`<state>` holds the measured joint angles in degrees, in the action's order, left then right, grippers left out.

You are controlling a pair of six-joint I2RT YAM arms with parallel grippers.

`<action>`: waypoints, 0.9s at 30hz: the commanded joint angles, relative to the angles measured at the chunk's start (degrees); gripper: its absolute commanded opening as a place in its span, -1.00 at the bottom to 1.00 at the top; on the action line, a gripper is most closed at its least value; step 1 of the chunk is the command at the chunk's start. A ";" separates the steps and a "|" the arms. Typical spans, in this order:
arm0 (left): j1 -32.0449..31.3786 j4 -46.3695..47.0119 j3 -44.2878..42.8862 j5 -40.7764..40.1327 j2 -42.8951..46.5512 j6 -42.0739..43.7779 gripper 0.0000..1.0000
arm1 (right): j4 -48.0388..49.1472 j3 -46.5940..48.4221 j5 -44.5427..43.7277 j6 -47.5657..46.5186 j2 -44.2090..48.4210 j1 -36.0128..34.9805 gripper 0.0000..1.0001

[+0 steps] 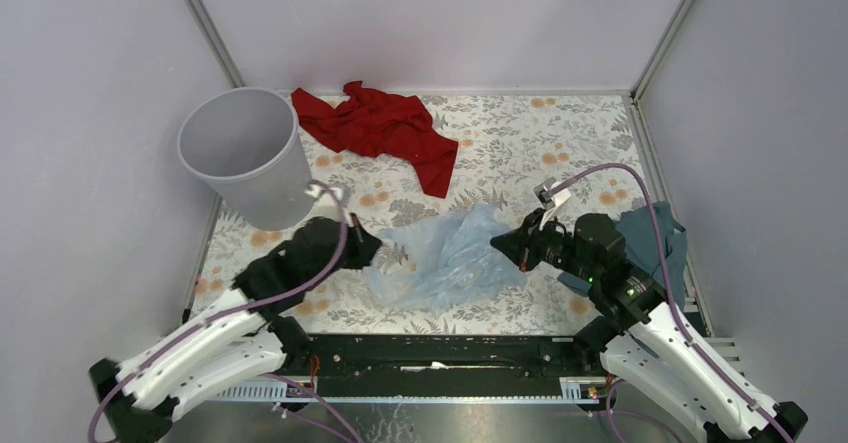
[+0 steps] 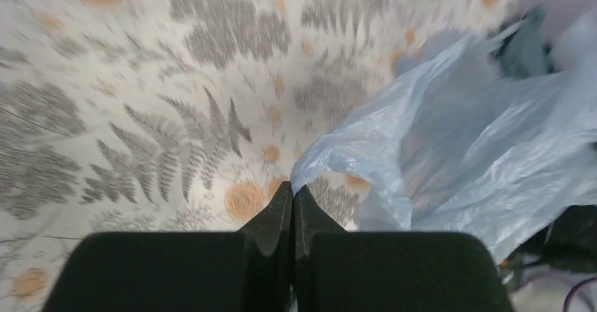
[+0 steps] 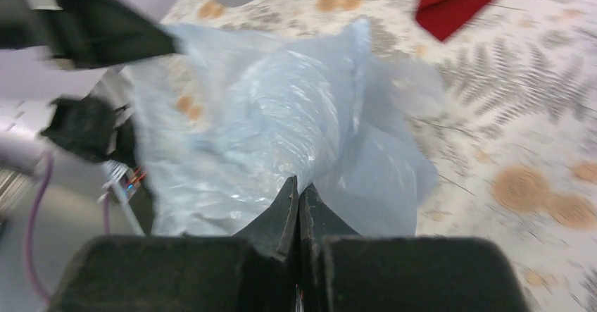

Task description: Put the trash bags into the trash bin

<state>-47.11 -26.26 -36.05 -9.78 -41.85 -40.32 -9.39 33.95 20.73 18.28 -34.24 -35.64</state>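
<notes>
well, both of my jaws are pressed tight together. my left gripper [image 2: 293, 194] is well above the table [image 1: 560, 138], which has a cover with grey leaves and orange flowers. a corner of the trash bag [image 1: 450, 258] comes right up to its tips. i cannot tell if any of the thin film is caught between them.

my right gripper [image 3: 298, 185] points at the bag from the other side. its tips are pinching an edge of the film, and the bag puffs up in front of them.

the trash bag is pale blue, thin and shiny, with lots of wrinkles. it hangs between my two grippers, above my side of the table, spread out.

the trash bin [image 1: 245, 153] is grey and round. it stands upright in the far left corner, well apart from the bag, just past my left arm. i can see nothing inside it from above.

a red cloth [image 1: 385, 128] lies crumpled on the far side of the table, just beside the bin. a dark teal cloth [image 1: 655, 238] lies on the right edge, partly under my right arm.
</notes>
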 commanded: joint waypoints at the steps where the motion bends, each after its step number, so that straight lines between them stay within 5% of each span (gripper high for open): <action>1: 0.44 -6.93 -8.58 -15.49 11.45 0.41 -1.00 | -4.58 -0.16 -22.59 4.81 0.80 -0.23 -1.00; 3: 0.46 -7.43 -10.92 -16.43 15.12 0.57 -1.00 | -3.87 -1.76 -27.13 10.13 -0.59 -0.22 -0.82; 7: 0.44 -6.50 -17.96 -10.93 15.19 2.35 -1.00 | 3.91 -3.98 -19.53 14.75 -8.36 -0.22 -0.58; 12: 0.45 -5.50 -30.93 -2.89 5.88 6.05 -1.00 | -2.06 7.48 -11.31 12.59 -23.27 -0.22 -0.39; 18: 0.40 -2.12 -36.98 1.08 -6.86 8.34 -1.00 | -14.62 15.79 -15.36 9.00 -26.76 -0.27 0.73; 22: -1.23 1.51 -37.00 -3.21 -13.09 7.01 -1.00 | -16.14 17.77 -13.09 8.62 -26.67 -0.24 0.95; 27: -4.65 6.89 -31.52 -1.11 -19.79 1.95 -1.00 | -6.26 12.80 4.99 11.58 -23.38 -0.27 0.99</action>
<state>-49.52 -25.91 -70.63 -12.32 -58.67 -34.85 -21.50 49.65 12.01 28.18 -61.25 -35.62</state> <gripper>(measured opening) 0.008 0.993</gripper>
